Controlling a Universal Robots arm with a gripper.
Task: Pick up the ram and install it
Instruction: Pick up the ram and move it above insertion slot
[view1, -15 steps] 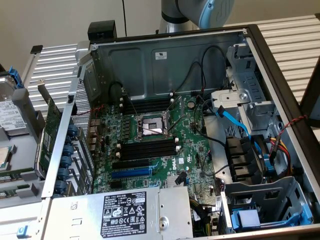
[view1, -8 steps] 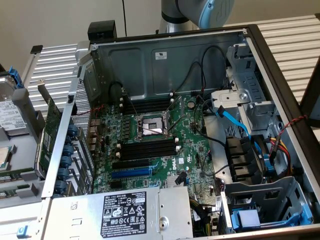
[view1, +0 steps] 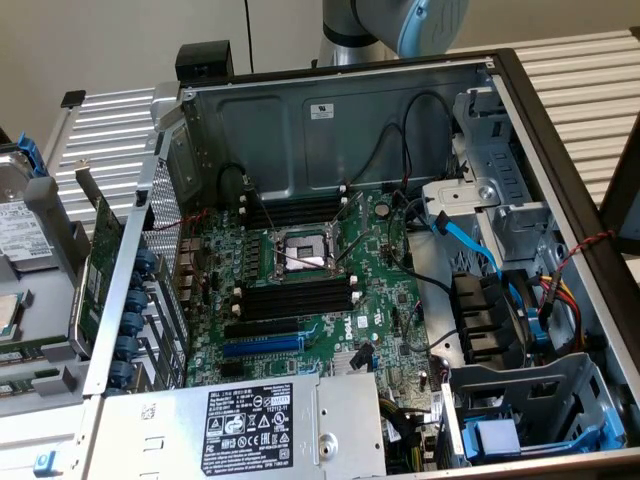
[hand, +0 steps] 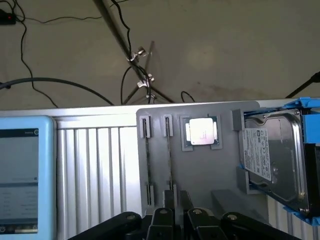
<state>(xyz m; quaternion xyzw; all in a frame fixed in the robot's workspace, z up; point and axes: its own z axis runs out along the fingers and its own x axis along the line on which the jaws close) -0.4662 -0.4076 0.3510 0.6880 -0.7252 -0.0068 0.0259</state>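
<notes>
- Slatted metal table (hand: 95, 165) under everything, cables trailing on the floor behind.
- ram (hand: 170, 160) stands on edge in a slot of the grey holder (hand: 210, 175), not picked yet.
- My guess is it's light, stiff and fragile, so pinch the flat faces mid-length and stay off the contacts.
- gripper (hand: 177, 200) hovers high above the holder. Can't tell if the jaws are spread or pressed together.
- CPU (hand: 201, 132) next, then the hard drive (hand: 272, 155).

Edges crop the arm (view1: 380, 25) and blue-framed screen (hand: 20, 175).
</notes>
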